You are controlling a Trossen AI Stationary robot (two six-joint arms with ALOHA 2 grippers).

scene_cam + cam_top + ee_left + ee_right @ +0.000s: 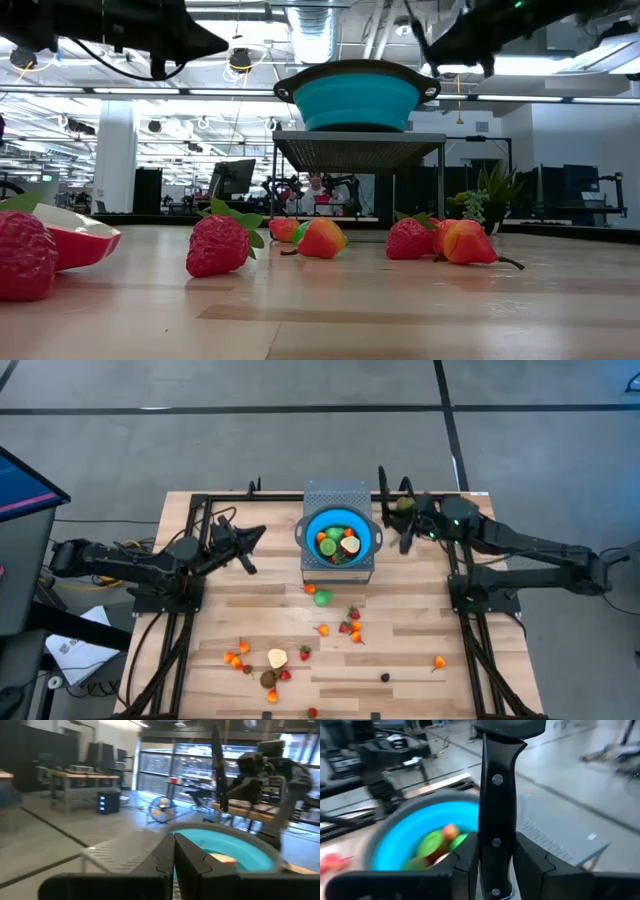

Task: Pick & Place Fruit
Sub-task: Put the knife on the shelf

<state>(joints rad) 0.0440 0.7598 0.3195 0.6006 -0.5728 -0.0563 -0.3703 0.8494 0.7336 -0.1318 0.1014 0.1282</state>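
A blue bowl stands on a grey perforated stand at the table's far middle, with green, red and pale fruits inside. More small fruits lie on the wood: a green one, strawberries, orange ones. My left gripper hovers left of the bowl, shut and empty. My right gripper hangs just right of the bowl's rim, shut on a black bar with three rivets. My right gripper has the black riveted bar pinched between its two fingers, one on each long side. The bar runs on past the fingertips and widens at its far end. It is lifted clear of the table, beside the bowl.
Black frame rails run along the table's far corners and both arm bases. A pale yellow piece, a brown one and an orange one lie toward the near edge. Bare wood lies between them.
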